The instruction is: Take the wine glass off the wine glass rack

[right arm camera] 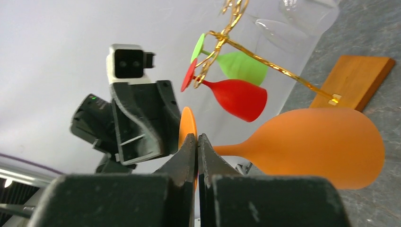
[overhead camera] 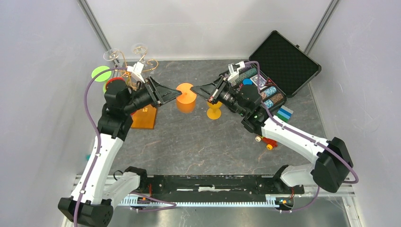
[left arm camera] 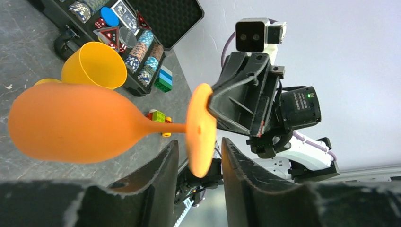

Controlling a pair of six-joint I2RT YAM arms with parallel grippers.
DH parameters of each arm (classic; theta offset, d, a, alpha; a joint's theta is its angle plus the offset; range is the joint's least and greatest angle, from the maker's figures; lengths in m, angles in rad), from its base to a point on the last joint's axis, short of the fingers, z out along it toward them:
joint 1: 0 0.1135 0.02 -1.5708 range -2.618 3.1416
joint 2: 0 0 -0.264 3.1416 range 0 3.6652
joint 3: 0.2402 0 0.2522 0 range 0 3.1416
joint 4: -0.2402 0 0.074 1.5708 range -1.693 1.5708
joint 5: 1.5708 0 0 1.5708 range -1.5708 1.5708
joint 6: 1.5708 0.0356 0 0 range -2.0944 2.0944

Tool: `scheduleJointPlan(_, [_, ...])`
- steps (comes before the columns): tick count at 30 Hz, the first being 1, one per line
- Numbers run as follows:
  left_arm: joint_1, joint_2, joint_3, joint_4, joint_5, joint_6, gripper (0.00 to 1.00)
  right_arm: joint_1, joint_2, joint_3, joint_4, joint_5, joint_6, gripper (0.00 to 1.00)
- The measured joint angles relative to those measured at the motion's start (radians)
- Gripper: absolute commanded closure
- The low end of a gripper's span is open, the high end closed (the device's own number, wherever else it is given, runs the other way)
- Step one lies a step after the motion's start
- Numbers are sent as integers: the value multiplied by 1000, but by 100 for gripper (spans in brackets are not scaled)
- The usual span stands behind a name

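Note:
An orange wine glass (overhead camera: 186, 100) hangs foot-up between my two grippers, off the rack. My right gripper (right arm camera: 196, 137) is shut on the rim of its foot (right arm camera: 187, 124); the bowl (right arm camera: 326, 146) hangs toward the table. My left gripper (left arm camera: 198, 144) is open, with its fingers on either side of the same foot (left arm camera: 201, 127) and not touching it. The wine glass rack (overhead camera: 137, 64), gold wire on a wooden base (overhead camera: 144, 118), stands at the back left behind the left arm. It holds a red glass (right arm camera: 236, 97), a green glass (right arm camera: 239, 66) and clear glasses (overhead camera: 112, 54).
A yellow glass (overhead camera: 214, 111) stands on the table under the right gripper. An open black case (overhead camera: 283, 59) of chips and cards lies at the back right. Coloured blocks (overhead camera: 285, 113) and a small toy (overhead camera: 267, 141) lie by the right arm.

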Motion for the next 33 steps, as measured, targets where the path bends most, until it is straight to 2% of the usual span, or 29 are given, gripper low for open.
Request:
scheduleJointPlan(6, [0,-3,-56,104,8,-117,72,1,-30,-7,46,-45,14,100])
scheduleJointPlan(11, [0,-3,-60,175,37,-180,89,0,-30,-7,58,-71,17,100])
scheduleJointPlan(12, [0,-3,-60,181,42,-189,97,0,-30,-7,60,-77,17,100])
scheduleJointPlan(15, [0,-3,-61,199,64,-214,98,0,-27,-7,67,-90,18,98])
scheduleJointPlan(16, [0,-2,-64,206,69,-221,98,0,-26,-7,71,-95,18,92])
scheduleJointPlan(20, [3,3,-75,240,84,-261,98,-3,-17,-7,91,-105,12,36])
scheduleJointPlan(24, [-1,3,-76,278,101,-307,98,-12,-13,-12,123,-127,6,9])
scheduleJointPlan(26, [-2,3,-76,302,105,-331,98,-26,-19,-40,176,-136,5,5])
scheduleJointPlan(33, [-2,0,-74,367,77,-454,98,-133,-130,-232,299,-143,-14,2])
